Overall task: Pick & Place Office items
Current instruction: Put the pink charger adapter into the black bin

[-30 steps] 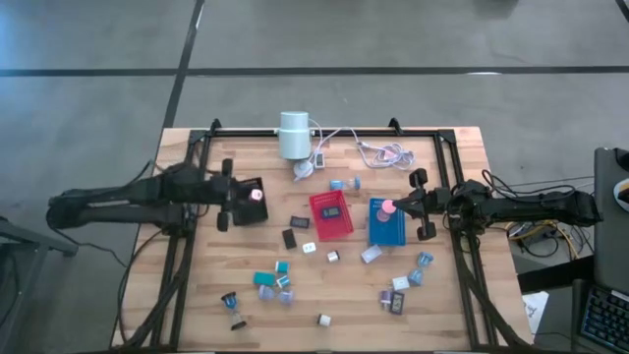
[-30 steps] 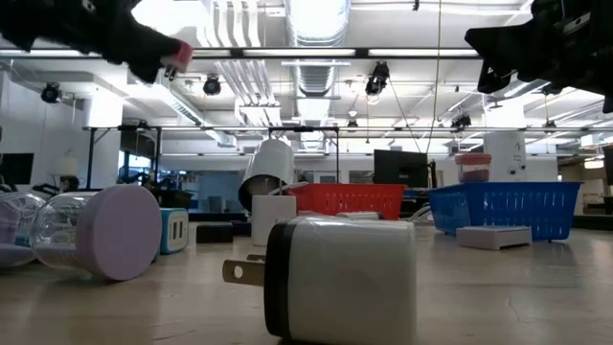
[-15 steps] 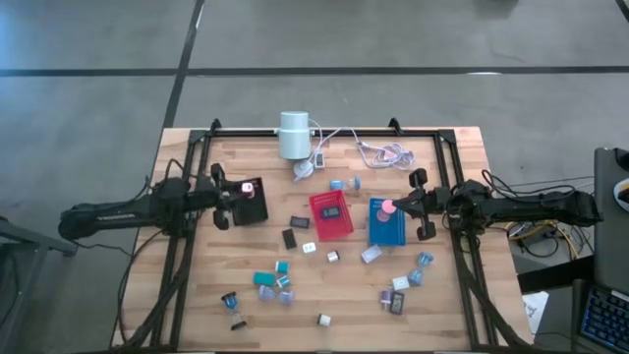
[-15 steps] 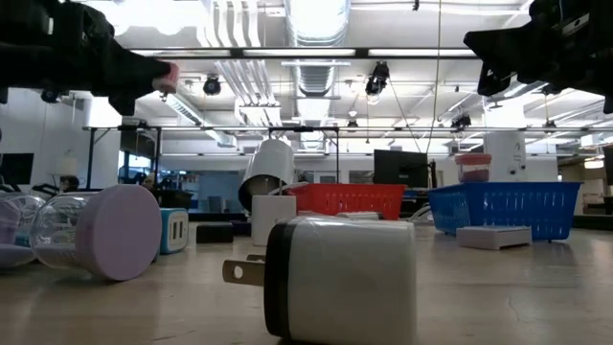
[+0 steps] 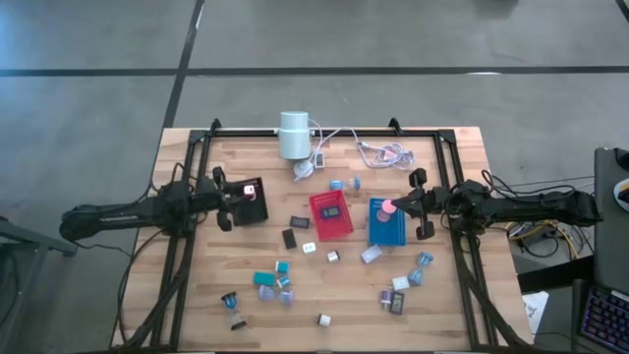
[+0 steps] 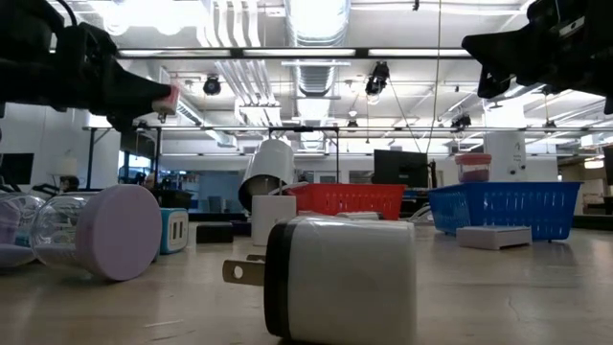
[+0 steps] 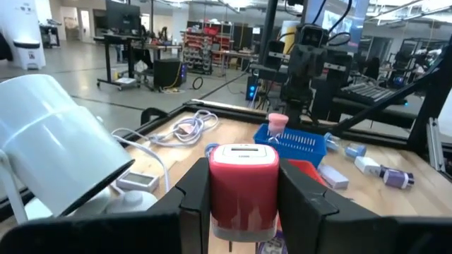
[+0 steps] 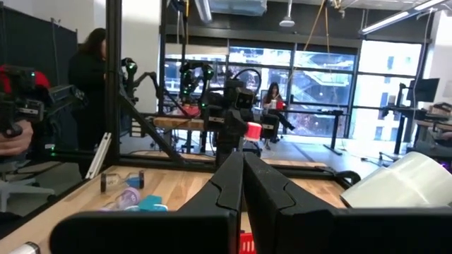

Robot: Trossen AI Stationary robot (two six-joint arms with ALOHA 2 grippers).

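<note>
My left gripper hovers over the black tray, shut on a red block with a white top. The block shows pink in the low view. My right gripper is shut with nothing between its fingers. It hangs above the blue tray, beside a pink-capped piece standing in that tray. Whether it touches the piece I cannot tell. Other small office items lie scattered on the near part of the table. My left gripper pinches the red block between its two fingers, one finger on each side face. The fingers come in level from the table's left. The block sits upright, white top up, lifted clear above the black tray.
A white cylinder with cables stands at the far edge. The red tray holds a dark piece. Teal, grey and white pieces lie near the front. A white plug block and a lilac disc are close to the low camera.
My left gripper has drawn back a little toward the table's left edge and come down, still shut on the red block. The block now hangs lower over the black tray. My right arm has kept still.
</note>
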